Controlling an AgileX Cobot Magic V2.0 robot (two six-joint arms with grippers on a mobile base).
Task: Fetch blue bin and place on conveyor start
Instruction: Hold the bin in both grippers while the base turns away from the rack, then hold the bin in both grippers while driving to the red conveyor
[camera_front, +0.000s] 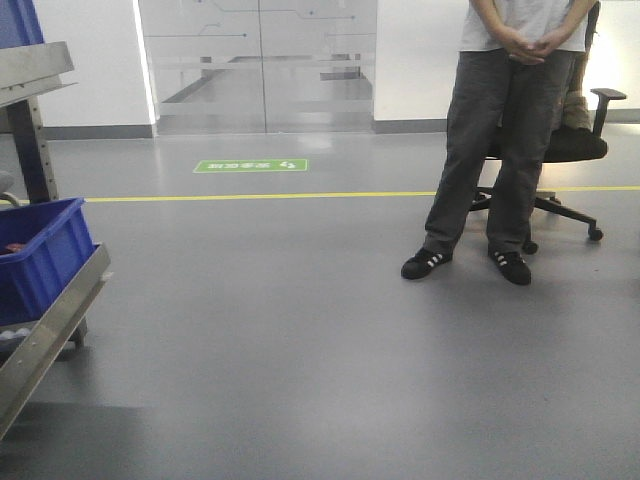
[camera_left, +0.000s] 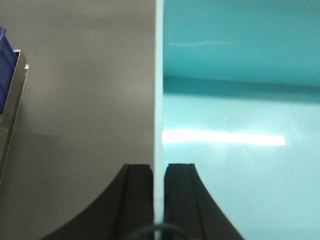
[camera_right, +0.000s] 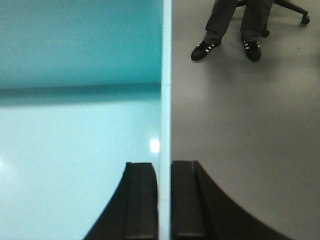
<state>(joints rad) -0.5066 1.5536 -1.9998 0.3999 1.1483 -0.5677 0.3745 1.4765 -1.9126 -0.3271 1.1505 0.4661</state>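
The blue bin (camera_left: 240, 125) is a pale turquoise tub, held up over the grey floor between both arms. My left gripper (camera_left: 159, 167) is shut on its left wall, one black finger inside and one outside the thin rim. My right gripper (camera_right: 165, 165) is shut on the opposite wall of the blue bin (camera_right: 75, 125) in the same way. The bin's smooth inside is empty. Neither the bin nor the grippers show in the front view. The conveyor start is out of view.
A steel shelf rack (camera_front: 45, 340) with a dark blue crate (camera_front: 40, 255) stands at the left; its edge (camera_left: 12, 110) is beside the bin. A person (camera_front: 500, 140) stands ahead right before an office chair (camera_front: 570, 150). A yellow floor line (camera_front: 260, 196) crosses ahead.
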